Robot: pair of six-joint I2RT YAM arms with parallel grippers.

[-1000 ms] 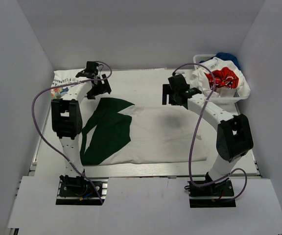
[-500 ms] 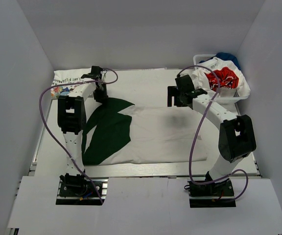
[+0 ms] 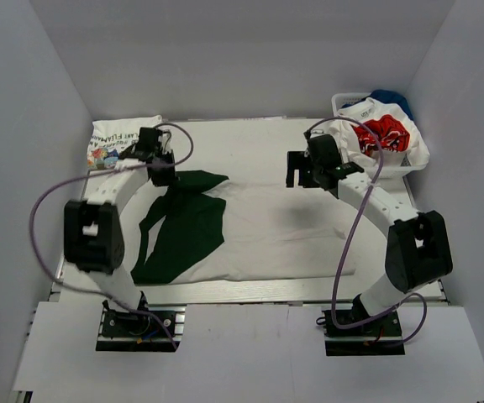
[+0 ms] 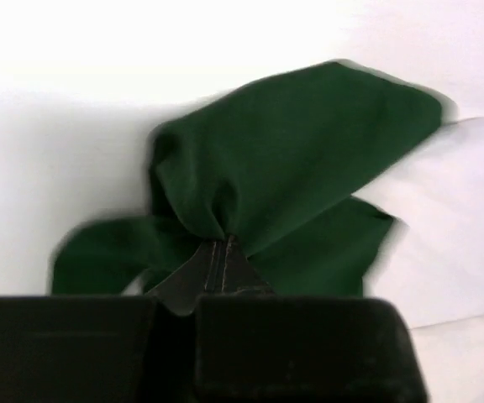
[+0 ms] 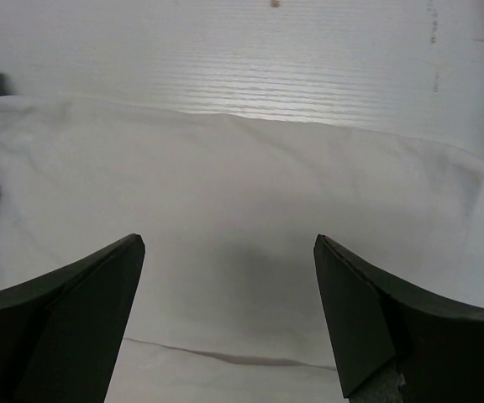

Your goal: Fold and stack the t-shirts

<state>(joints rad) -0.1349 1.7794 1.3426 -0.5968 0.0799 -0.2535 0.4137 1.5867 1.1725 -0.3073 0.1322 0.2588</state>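
the white tee (image 3: 284,231) with dark green parts lies spread on the table (image 3: 250,138). light, limp cloth: it will sag, so pinch edges. at its far left the left gripper (image 4: 218,252) is clamped on the green sleeve (image 4: 292,143); the right gripper (image 5: 228,243) hangs with jaws apart over the far right edge, a good hold.

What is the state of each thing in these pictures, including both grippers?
White t-shirt with dark green parts: spread out flat, its green sleeve bunched up.
Left gripper: shut on that green sleeve.
Right gripper: open, holding nothing, over the white cloth.
White t-shirt with colourful print: folded, at the far left.
White plastic mesh basket: filled with crumpled t-shirts.
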